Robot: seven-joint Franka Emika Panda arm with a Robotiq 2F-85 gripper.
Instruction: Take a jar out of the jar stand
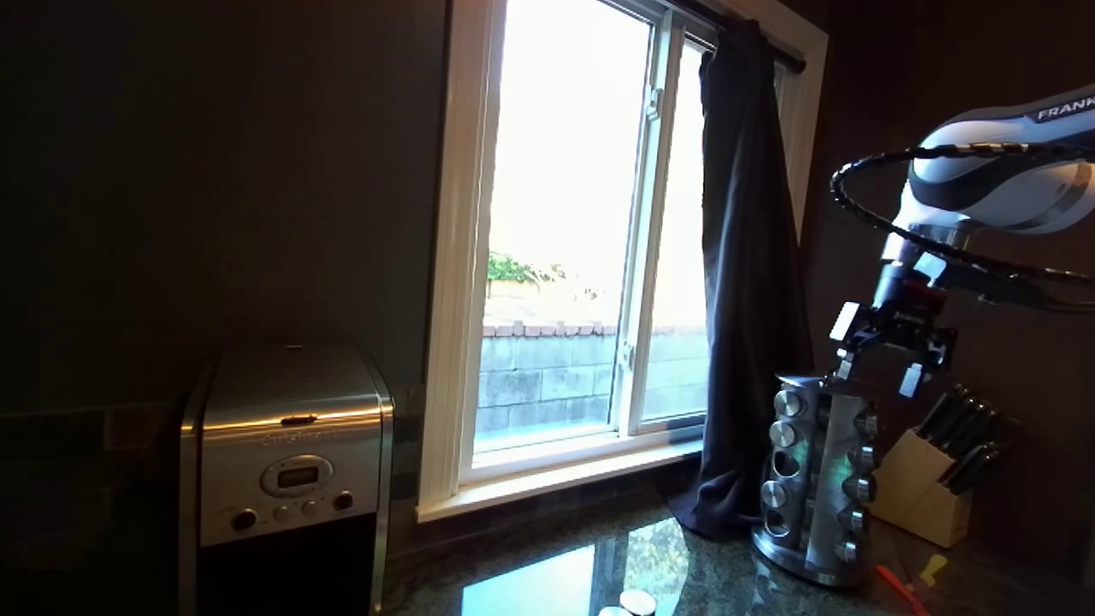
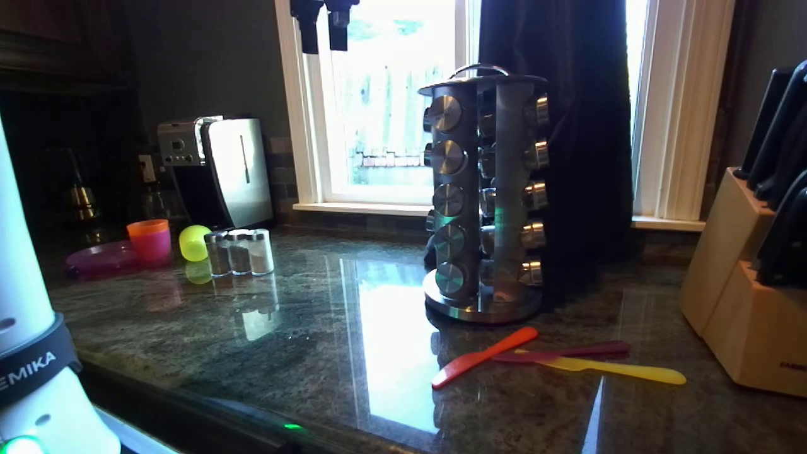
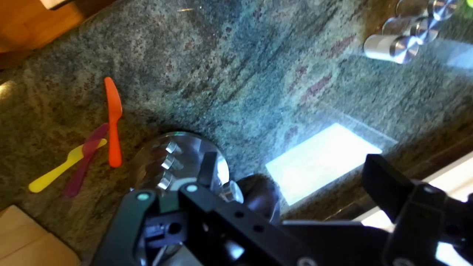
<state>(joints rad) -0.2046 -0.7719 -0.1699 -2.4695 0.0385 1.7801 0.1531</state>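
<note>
Bearing FRANK until the view's edge cuts it off, the arm (image 1: 992, 205) reaches in from the side in an exterior view; EMIKA reads on its dark band (image 2: 38, 359). Faint lettering, apparently Cuisinart, crosses the appliance (image 1: 291, 479), and print beginning FAB runs out of sight on the knife block (image 2: 728, 277). The stand (image 2: 512, 183) is upright on the table (image 2: 315, 378), in front of the curtain (image 2: 586, 157) and near the knife block, with jars (image 2: 449, 157) set in its tiers.

An exterior view alone shows the plate (image 2: 94, 255) and cups (image 2: 151, 246). Three loose jars (image 2: 239, 252) appear there and again in the wrist view, while an exterior view catches just two lids (image 1: 637, 602) at its bottom edge. The wrist view adds brown wood (image 3: 22, 22) past the table's edge, and looks down on orange, purple and yellow knives (image 3: 115, 111). In it the jaws are spread wide; in both exterior views they hang near the stand's top.
</note>
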